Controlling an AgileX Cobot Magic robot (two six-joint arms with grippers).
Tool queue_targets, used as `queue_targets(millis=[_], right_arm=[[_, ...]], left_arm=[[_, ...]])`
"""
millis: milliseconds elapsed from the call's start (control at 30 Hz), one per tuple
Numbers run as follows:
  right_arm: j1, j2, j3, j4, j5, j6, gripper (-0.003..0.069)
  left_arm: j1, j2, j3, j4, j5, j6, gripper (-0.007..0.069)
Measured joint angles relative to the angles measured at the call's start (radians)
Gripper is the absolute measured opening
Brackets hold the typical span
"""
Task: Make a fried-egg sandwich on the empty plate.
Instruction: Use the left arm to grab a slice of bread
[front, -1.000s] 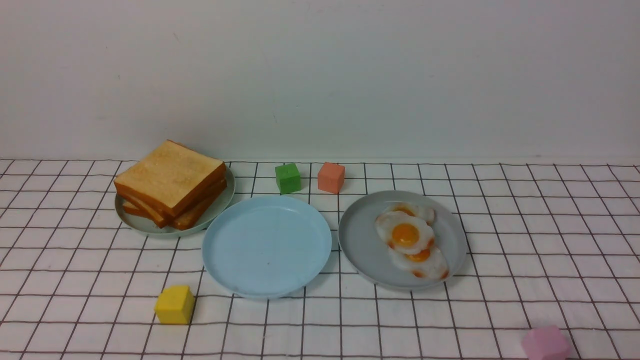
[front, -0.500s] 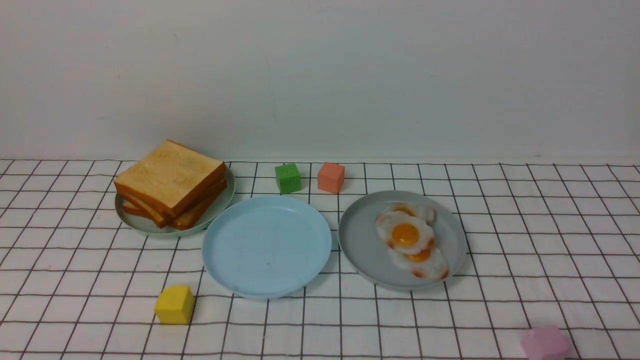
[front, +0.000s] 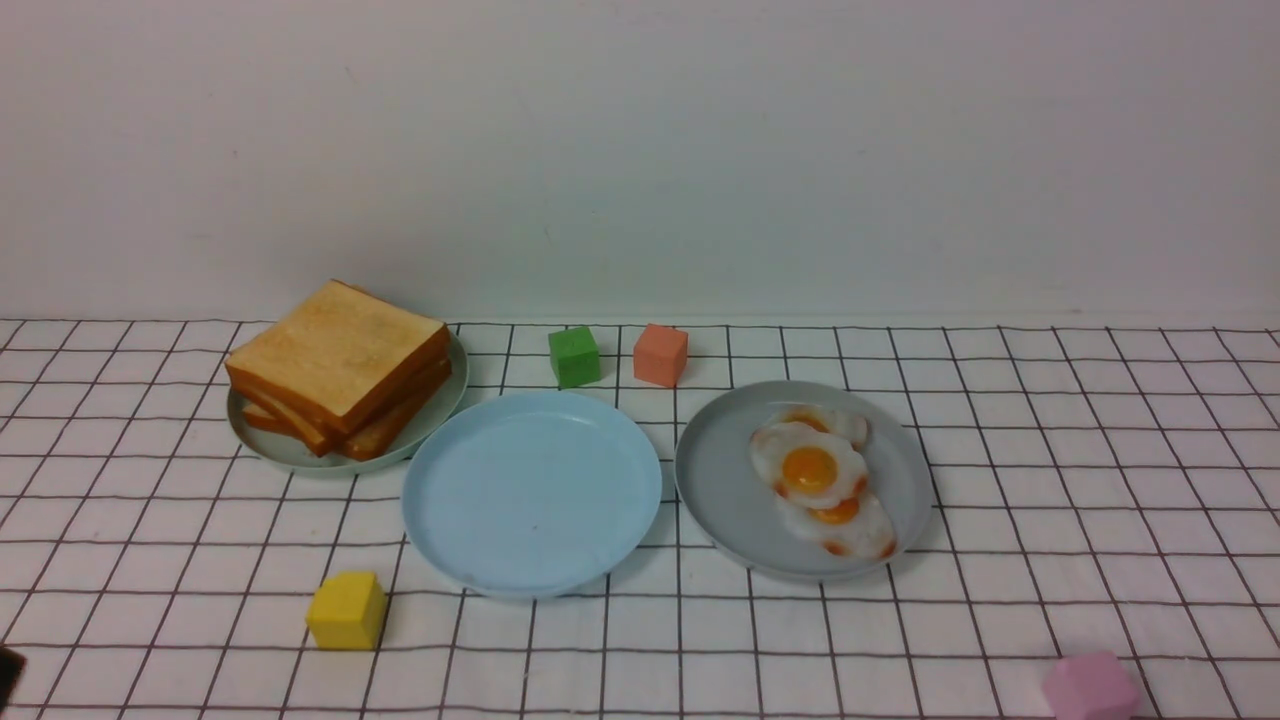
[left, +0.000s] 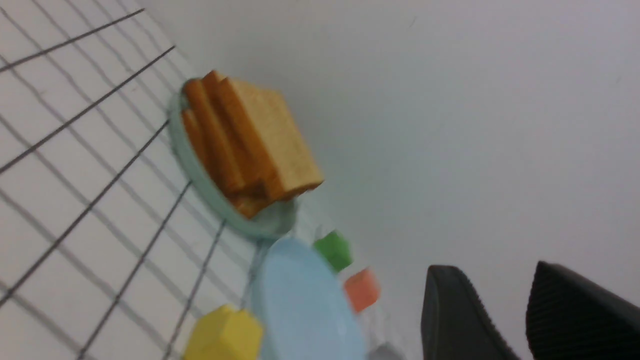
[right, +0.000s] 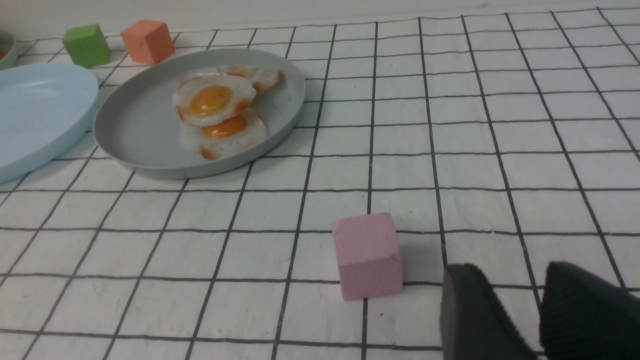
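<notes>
Mid-table, plate (front: 531, 493) flanked by toast plate (front: 292, 456) on left, egg plate (front: 720, 490) on right. Toast stack (front: 338, 365) piled on former, fried eggs (front: 815, 478) overlapped on latter. Cube (front: 574, 356) and second cube (front: 660, 354) set side by side behind plate; third cube (front: 346, 610) before it, leftward; fourth cube (front: 1090, 686) at front right

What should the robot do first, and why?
Probably move the left gripper toward the toast, which sits on its side. The blue plate holds nothing yet, and a sandwich starts with a bread slice.
</notes>
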Motion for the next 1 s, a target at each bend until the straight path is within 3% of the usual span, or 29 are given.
queue_targets(millis=[167,433,500,633,900,1000], right_arm=[[0.0,0.0,0.0,0.0,0.0,0.0,0.0238],[0.0,0.0,0.0,0.0,0.0,0.0,0.0238],[0.0,0.0,0.0,-0.005,-0.008,0.0,0.0238],[0.0,0.0,0.009,0.046,-0.073,0.039,0.0238],[0.0,0.0,0.009,0.254,-0.304,0.179,0.0238],[0.0,0.004,-0.035,0.28,-0.229,0.194,0.0235]], left_arm=[[0.0,0.003,-0.056,-0.056,-0.013,0.0,0.0231],[-0.019,0.358,-0.411,0.119,0.377,0.292,0.0066],[-0.069,0.492,-0.512,0.153,0.513,0.383,0.0029],[-0.174,0.717,-0.664,0.225,0.697,0.429,0.0004],[-0.282,1.082,-0.878,0.293,0.735,0.402,0.0],[-0.315,1.142,-0.886,0.303,0.721,0.421,0.0]])
